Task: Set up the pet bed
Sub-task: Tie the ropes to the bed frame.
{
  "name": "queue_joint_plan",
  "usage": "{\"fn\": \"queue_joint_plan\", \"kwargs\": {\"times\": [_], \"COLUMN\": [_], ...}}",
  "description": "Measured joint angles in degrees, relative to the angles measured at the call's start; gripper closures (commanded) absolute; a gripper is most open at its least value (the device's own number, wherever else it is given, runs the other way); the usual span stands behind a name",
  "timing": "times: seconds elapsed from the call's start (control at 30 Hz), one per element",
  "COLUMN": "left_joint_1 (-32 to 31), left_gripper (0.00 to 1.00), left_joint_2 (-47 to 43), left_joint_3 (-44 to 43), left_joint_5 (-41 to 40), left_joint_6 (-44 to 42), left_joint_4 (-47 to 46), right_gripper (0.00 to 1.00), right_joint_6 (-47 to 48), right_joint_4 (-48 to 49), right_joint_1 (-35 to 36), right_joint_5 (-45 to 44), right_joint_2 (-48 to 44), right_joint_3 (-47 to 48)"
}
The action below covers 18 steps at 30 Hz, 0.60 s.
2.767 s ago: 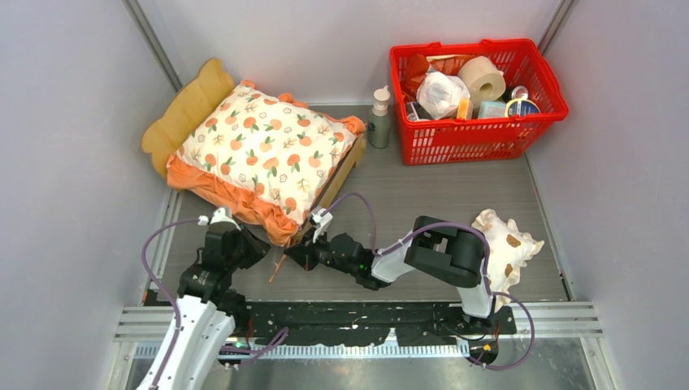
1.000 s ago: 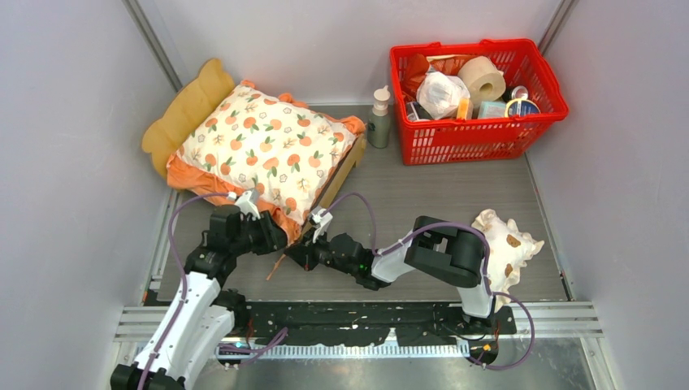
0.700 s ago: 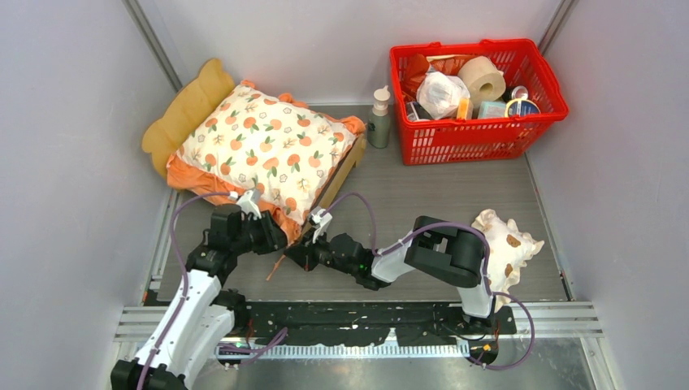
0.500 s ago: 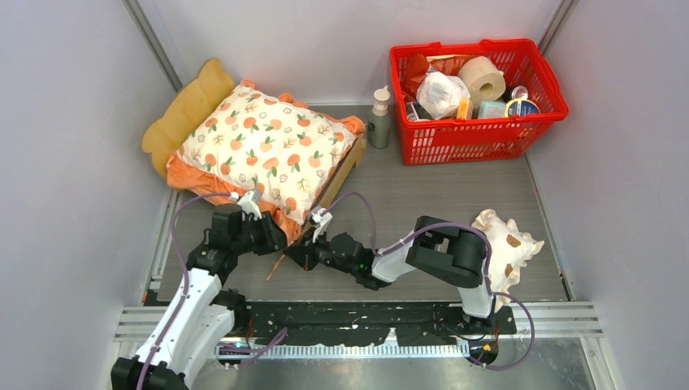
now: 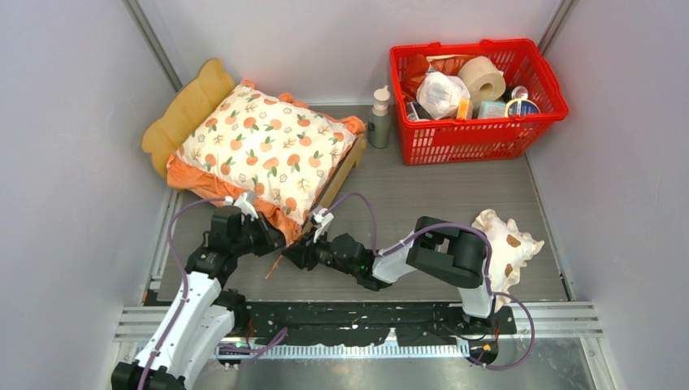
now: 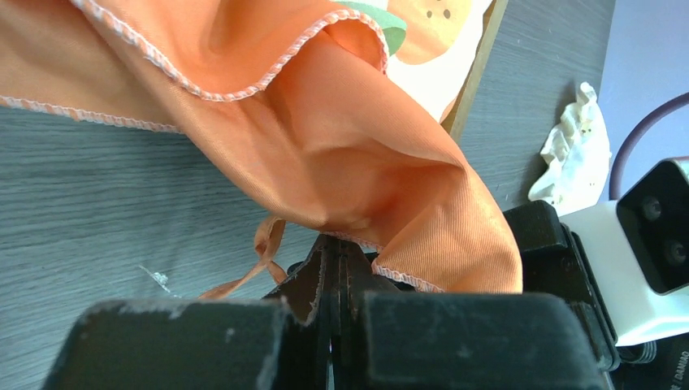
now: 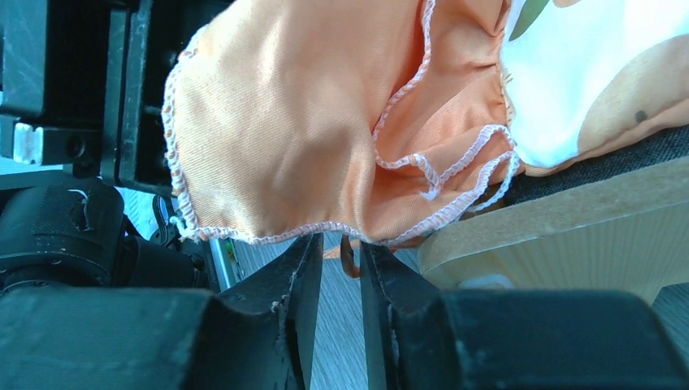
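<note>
Pet bed (image 5: pixel 184 114): light-wood frame, wavy scalloped headboard, set aslant in the far-left corner of the table (image 5: pixel 443 195), headboard toward the left wall. Only the headboard and one side rail are seen. The base panel is almost wholly hidden under a cream orange-print cushion (image 5: pixel 268 146), whose orange ruffle (image 6: pixel 349 162) overhangs the near end.

Left gripper (image 5: pixel 275 240): jaws pressed fully together at the ruffle's hem. Whether cloth is caught between them cannot be told.

Right gripper (image 5: pixel 294 253): fingers parted by a narrow gap just below the hem, beside the wooden rail. Nothing is seen held.

A thin orange tie (image 6: pixel 260 252) hangs from the ruffle. Its far end is hidden.

The frilled pillow (image 5: pixel 508 248) with brown spots lies at the near right, partly covered by the right arm.

Surface is grey wood-grain. Plain pale walls enclose three sides. A red basket (image 5: pixel 479 136) of mixed goods stands at the far right, a pump bottle (image 5: pixel 379 118) just beside it.
</note>
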<state>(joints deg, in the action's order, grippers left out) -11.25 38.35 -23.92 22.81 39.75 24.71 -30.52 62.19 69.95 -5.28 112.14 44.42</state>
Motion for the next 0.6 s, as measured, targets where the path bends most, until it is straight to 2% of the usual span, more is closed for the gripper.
{"fn": "queue_joint_plan", "kwargs": {"times": [0.6], "left_joint_1": [0.00], "left_gripper": [1.00], "left_joint_2": [-1.99], "left_joint_3": [1.49], "left_joint_5": [-3.80], "left_joint_6": [6.75], "left_joint_4": [-0.04], "right_gripper": [0.66], "right_joint_6": [-1.11], "right_joint_4": [5.75], "right_joint_1": [0.98], "right_joint_5": [-4.83], "right_joint_2": [0.00], "right_joint_3": [-3.56]}}
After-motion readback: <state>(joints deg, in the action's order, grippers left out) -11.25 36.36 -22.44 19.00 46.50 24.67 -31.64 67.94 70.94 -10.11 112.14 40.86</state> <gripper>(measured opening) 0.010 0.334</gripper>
